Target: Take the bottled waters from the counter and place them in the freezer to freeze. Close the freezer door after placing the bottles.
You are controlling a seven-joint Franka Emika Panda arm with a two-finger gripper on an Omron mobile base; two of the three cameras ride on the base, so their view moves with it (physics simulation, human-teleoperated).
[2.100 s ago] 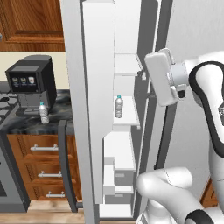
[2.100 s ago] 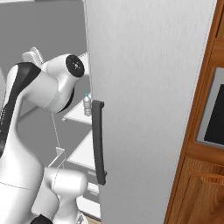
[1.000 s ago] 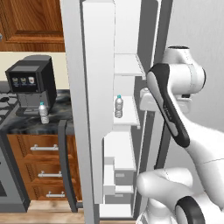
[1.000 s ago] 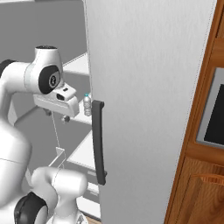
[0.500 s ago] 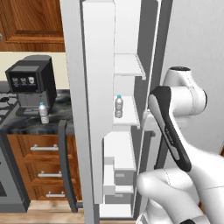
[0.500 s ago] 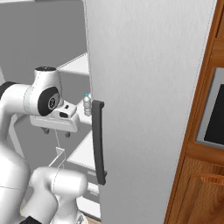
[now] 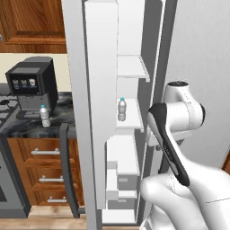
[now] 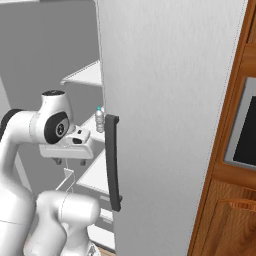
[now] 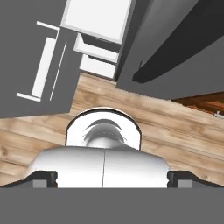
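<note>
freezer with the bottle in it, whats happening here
The freezer stands open with one water bottle on a shelf. A second bottle is on the counter by the coffee machine. The gripper points down at the floor, jaws open and holding nothing.

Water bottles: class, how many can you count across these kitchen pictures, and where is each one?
2. One bottle stands on the counter by the coffee machine; another bottle stands on a freezer shelf. Others may be hidden.

No legible text or labels
</note>
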